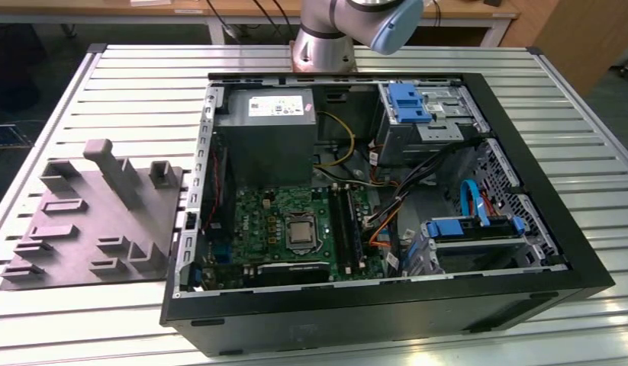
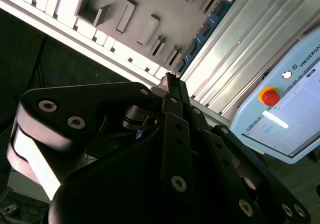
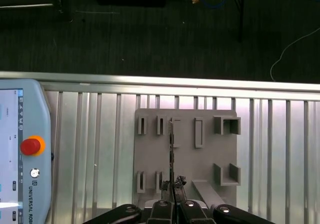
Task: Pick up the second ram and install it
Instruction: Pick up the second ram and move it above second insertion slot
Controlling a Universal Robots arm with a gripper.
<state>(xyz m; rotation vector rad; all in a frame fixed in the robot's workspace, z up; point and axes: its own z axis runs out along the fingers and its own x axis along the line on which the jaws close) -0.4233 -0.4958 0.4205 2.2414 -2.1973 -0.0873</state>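
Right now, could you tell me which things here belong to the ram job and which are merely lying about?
Job: second ram, grey fixture plate, hand holding it, motherboard, open computer case.
Lying about: teach pendant, grey power-supply box, blue drive bracket.

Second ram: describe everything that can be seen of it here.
The second ram is a long, narrow blue-green circuit board with a row of black chips on one face. It is held well above the grey holder plate on the slatted table, showing edge-on as a thin dark line in the first wrist view. The gripper holds it in its closed fingertips.
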